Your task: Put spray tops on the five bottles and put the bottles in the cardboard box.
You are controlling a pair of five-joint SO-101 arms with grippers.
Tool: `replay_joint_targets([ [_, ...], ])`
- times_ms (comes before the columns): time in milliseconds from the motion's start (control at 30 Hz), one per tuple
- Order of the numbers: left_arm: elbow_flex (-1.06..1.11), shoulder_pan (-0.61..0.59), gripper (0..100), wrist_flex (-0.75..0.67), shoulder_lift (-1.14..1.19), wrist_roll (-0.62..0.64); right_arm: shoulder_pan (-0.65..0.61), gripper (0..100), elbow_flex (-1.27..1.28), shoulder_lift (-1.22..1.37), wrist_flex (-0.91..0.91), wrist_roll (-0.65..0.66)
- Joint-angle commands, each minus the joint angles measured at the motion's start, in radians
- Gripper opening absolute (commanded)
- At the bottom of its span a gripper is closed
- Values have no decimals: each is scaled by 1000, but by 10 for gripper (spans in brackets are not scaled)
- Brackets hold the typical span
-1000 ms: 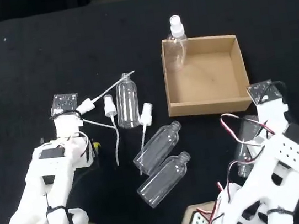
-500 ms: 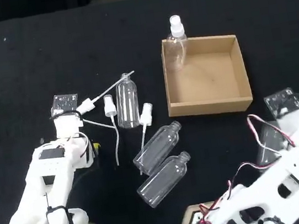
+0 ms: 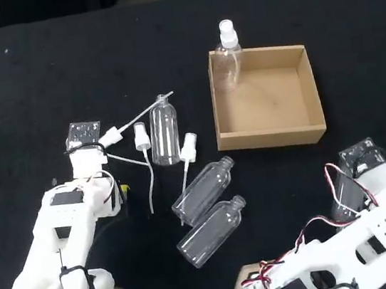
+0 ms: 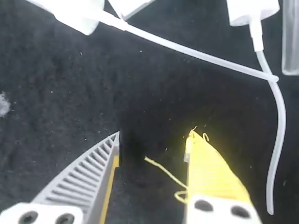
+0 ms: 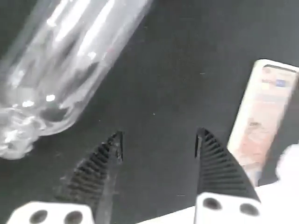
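**A:** The left end effector [image 4: 153, 140] hangs with its jaws spread over bare desk [image 3: 38, 65], just short of the loose spray tops [image 3: 141, 136]. I'd say it's lined up to take one.

**B:** The right end effector [image 5: 160, 137] is parted too and grips nothing. A clear bottle [image 5: 70, 60] lies just beside one finger, not between them.

**A:** One capped bottle [image 3: 226, 57] stands in the far corner of the cardboard box [image 3: 271, 137] — tucked aside, I reckon, so there's room for the four to come.

**B:** Three uncapped bottles [image 3: 202, 186] lie between the arms, right by the tops, which looks handy for both sides.

**A:** Against a second ago, the right arm has pulled back from the box's near corner toward the desk's front edge, and the bottle by it has shifted the same way. Left arm, tops, other bottles — all unmoved.
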Motion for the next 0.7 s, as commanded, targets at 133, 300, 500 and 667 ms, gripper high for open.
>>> replay_joint_targets([
  [133,-7,4,220,-11,-3,8,-138,215,25,-31,176,-66],
  [300,-7,4,220,-11,-3,8,-281,215,35,-35,184,-287],
  [500,-7,4,220,-11,-3,8,-387,217,-8,-35,227,-588],
  [667,-7,4,220,-11,-3,8,-442,219,-56,-35,347,-698],
])
